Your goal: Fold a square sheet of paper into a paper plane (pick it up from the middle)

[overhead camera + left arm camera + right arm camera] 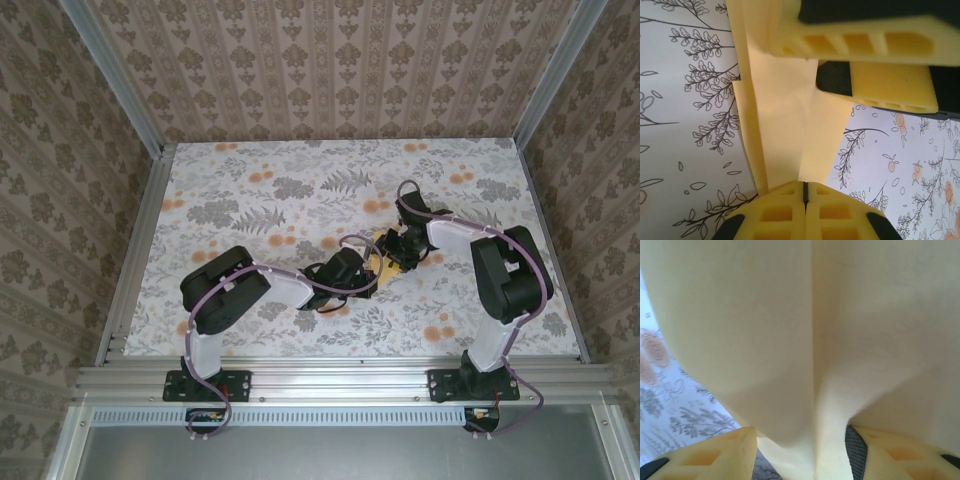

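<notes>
The left gripper (805, 194) is pinched tight on the near end of the folded yellow sheet (790, 125), its two pads meeting with the paper caught in the seam. Ahead of those fingertips the sheet runs out as a long creased strip. At its far end the right gripper (800, 452) straddles it with jaws about half spread, and as far as I can see the paper bulges through the gap rather than being nipped. Beneath both lies the flower-printed table (685, 150).

To my eye the job here is setting a lengthwise crease. The left should hold firm while the right closes squarely on the fold line, layers aligned, without tugging so hard that the thin paper tears. Both arms reach in low toward the middle of the table, elbows bent, wrists almost nose to nose.
</notes>
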Available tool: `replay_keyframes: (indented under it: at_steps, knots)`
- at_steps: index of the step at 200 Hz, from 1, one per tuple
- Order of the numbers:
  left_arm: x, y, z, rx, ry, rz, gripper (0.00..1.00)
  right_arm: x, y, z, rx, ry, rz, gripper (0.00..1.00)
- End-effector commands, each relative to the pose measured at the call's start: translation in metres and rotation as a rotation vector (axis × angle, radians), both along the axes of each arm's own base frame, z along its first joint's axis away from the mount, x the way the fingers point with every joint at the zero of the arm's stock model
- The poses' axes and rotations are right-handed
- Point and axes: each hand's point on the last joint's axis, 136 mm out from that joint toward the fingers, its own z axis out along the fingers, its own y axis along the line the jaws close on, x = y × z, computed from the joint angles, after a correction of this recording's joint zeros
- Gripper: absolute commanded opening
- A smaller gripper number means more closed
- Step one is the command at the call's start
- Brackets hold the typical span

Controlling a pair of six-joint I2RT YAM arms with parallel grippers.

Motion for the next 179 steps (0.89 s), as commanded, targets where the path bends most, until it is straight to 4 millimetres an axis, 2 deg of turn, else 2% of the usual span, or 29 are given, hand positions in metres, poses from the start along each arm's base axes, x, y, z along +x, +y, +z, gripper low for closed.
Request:
replay_keyframes:
  at_steps: [1, 18, 46, 71, 92, 132, 179]
  knots:
    - [-0.019, 0.029, -0.042, 0.165, 0.105, 0.014, 0.00, 0.016, 0.012, 0.041, 0.113, -0.160, 0.087, 0.56]
    - [-0.020, 0.028, -0.043, 0.166, 0.112, 0.011, 0.00, 0.017, 0.017, 0.067, 0.163, -0.263, 0.141, 0.56]
    - [-0.021, 0.029, -0.045, 0.166, 0.123, 0.011, 0.00, 0.004, 0.017, 0.073, 0.188, -0.350, 0.181, 0.47]
    - [-0.021, 0.030, -0.044, 0.158, 0.124, 0.011, 0.00, -0.008, 0.024, 0.057, 0.241, -0.324, 0.196, 0.27]
    - [-0.021, 0.030, -0.044, 0.158, 0.125, 0.013, 0.00, -0.013, 0.024, 0.036, 0.250, -0.276, 0.192, 0.16]
    - [-0.021, 0.033, -0.044, 0.154, 0.134, 0.022, 0.00, -0.013, 0.025, 0.010, 0.259, -0.228, 0.193, 0.11]
    - [-0.021, 0.036, -0.041, 0.144, 0.139, 0.019, 0.00, -0.006, 0.022, -0.010, 0.281, -0.196, 0.175, 0.11]
